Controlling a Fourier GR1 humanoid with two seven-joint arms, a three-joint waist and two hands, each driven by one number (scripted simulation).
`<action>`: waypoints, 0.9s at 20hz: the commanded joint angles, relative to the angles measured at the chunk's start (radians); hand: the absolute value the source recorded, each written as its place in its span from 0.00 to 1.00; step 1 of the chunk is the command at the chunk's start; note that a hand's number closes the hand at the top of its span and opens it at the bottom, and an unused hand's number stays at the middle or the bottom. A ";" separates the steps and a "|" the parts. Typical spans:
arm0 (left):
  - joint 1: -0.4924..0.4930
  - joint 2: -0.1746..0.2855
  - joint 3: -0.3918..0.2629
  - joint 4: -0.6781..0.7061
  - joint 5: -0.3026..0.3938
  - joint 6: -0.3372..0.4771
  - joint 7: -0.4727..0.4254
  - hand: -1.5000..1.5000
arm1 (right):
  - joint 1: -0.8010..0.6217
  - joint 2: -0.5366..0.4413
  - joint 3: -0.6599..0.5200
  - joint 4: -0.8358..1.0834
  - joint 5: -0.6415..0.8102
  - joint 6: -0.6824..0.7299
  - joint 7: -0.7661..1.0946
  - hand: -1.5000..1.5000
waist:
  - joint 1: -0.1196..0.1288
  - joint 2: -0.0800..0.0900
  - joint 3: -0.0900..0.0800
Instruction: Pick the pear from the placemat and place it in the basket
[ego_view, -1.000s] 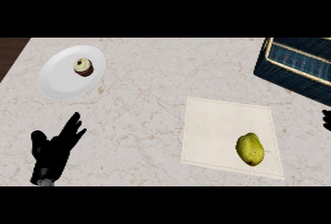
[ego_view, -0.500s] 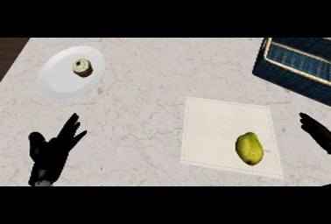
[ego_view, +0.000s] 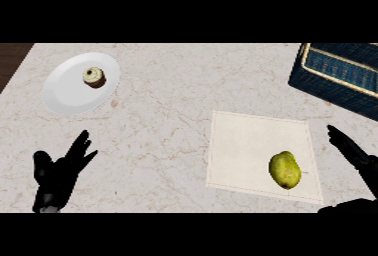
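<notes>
Pale marble counter is filling the whole view below me. At the far right corner a dark blue basket is standing, partly cut by the edge of the view. At the far left a white plate is lying, and it is carrying a small brown cupcake with a light top.

Between them, nearer to me and more to the right, a cream placemat is lying flat on the counter. The pear, yellow-green, is resting on the placemat close to its near right corner, with the long side pointing away from me.

My right hand is coming in at the right edge of the view, just beside the right border of the placemat. Its fingers are stretching out straight and spread apart from the thumb, and they are holding nothing. The hand is near the pear but is not touching it.

My left hand is resting at the lower left, well apart from the placemat, with fingers up and spread, and nothing is in it.
</notes>
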 joint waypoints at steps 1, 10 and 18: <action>0.015 -0.001 -0.014 0.060 -0.012 -0.002 0.089 0.50 | -0.050 0.030 0.024 0.051 0.044 -0.027 -0.009 0.00 | 0.004 0.014 -0.014; 0.090 -0.021 -0.029 -0.004 -0.023 -0.001 0.081 0.50 | -0.025 0.061 0.125 0.052 0.157 -0.039 0.030 0.00 | 0.004 0.011 -0.014; 0.036 -0.040 -0.012 0.096 -0.028 -0.025 0.049 0.50 | -0.080 0.069 0.104 0.107 0.157 -0.039 0.018 0.00 | -0.003 0.014 -0.014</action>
